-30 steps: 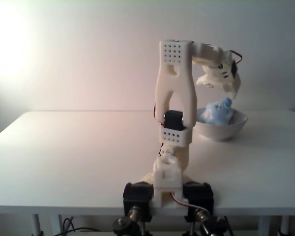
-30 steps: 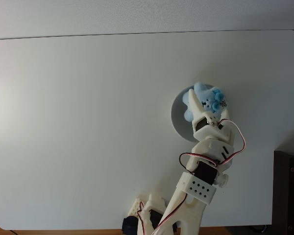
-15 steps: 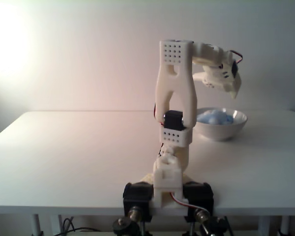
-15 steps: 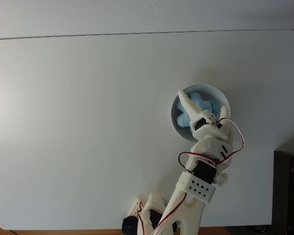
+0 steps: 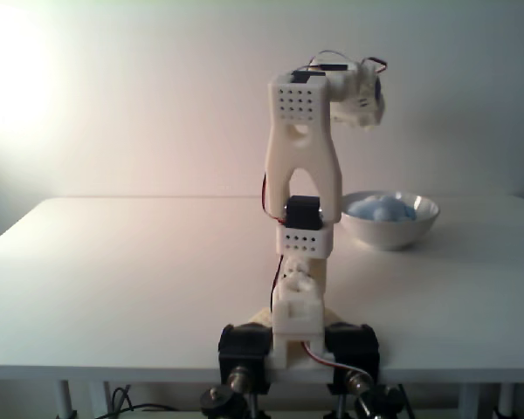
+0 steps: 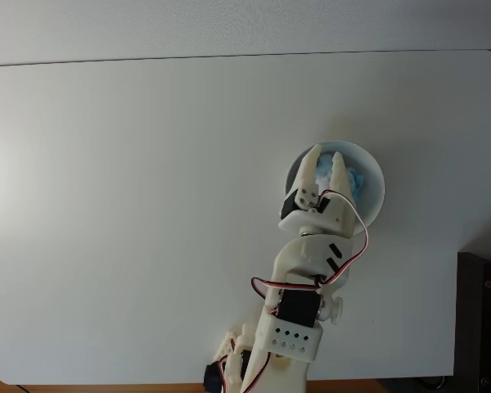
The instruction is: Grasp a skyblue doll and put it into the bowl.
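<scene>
The skyblue doll (image 5: 380, 209) is lying inside the bowl (image 5: 417, 229), below the jaws and free of them. In the fixed view from above, the gripper (image 6: 325, 160) is hanging over the bowl's left part, its jaws nearly closed and holding nothing. The bowl is sitting on the white table (image 6: 131, 205).

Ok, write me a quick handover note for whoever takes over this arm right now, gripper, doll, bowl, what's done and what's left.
Gripper: nearly closed and empty, raised above the bowl's near side in the top-down fixed view.
Skyblue doll: lying inside the bowl, apart from the gripper.
Bowl: upright on the table's right part in that view.
Done: doll is in the bowl.
Left: nothing for the placement; probably just bring the arm back to rest.
</scene>
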Action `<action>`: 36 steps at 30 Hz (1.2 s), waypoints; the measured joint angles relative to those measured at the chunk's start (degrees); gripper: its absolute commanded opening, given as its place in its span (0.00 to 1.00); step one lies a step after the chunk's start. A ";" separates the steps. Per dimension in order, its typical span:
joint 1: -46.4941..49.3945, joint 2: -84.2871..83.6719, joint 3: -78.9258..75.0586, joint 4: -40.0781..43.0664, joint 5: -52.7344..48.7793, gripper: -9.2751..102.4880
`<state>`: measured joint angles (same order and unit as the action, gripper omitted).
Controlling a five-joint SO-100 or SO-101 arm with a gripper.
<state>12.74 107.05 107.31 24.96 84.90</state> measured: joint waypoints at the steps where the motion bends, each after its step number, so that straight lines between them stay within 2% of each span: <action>1: -1.93 1.93 0.00 0.00 0.00 0.08; 7: -11.78 13.10 0.00 0.09 0.00 0.08; 15: -16.96 28.56 4.04 2.55 -0.53 0.08; 19: -17.84 36.74 7.91 9.67 -0.53 0.08; 30: -17.67 58.18 15.29 37.53 -0.53 0.08; 36: -17.93 68.91 25.05 45.00 -0.53 0.08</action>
<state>-5.19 175.96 132.36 69.96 84.38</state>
